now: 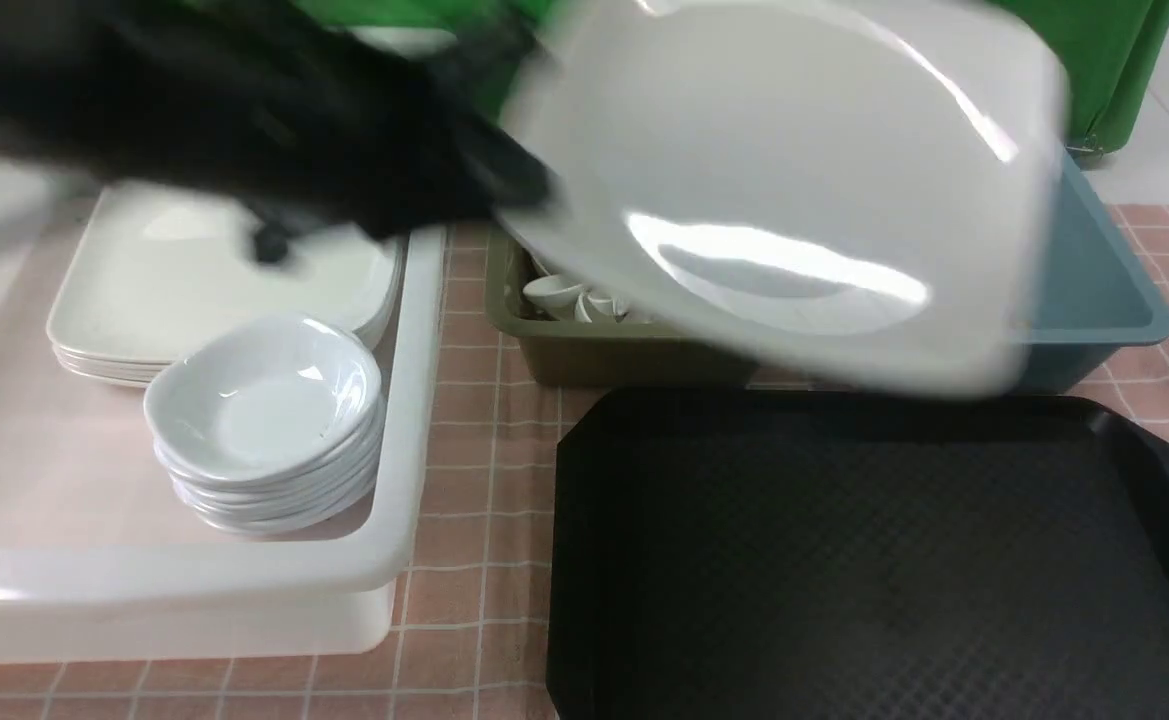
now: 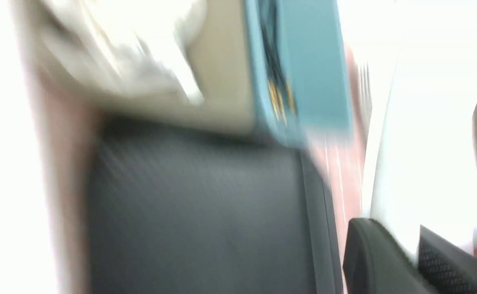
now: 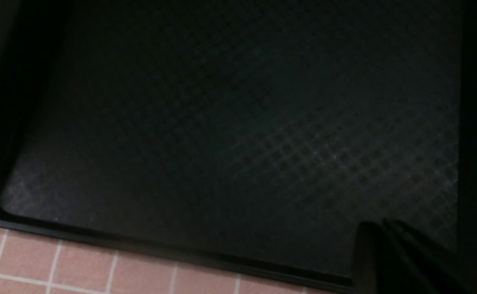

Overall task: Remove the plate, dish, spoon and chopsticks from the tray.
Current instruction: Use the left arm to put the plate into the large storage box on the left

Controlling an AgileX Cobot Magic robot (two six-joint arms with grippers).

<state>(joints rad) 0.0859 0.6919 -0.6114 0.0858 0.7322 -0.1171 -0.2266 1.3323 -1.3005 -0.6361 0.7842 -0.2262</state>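
Left gripper (image 1: 534,195) — fingers pinched on near-left edge of plate (image 1: 794,180), held aloft, tilted, above tray's (image 1: 874,540) far edge. Right gripper (image 3: 381,245) — fingers together, over tray. Chopsticks (image 2: 277,85) in blue bin (image 1: 1094,270), beyond tray's far edge.

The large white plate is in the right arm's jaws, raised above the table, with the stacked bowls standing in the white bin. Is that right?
Not quite: the front view shows the plate in the left arm's jaws, not the right's. The rest holds.
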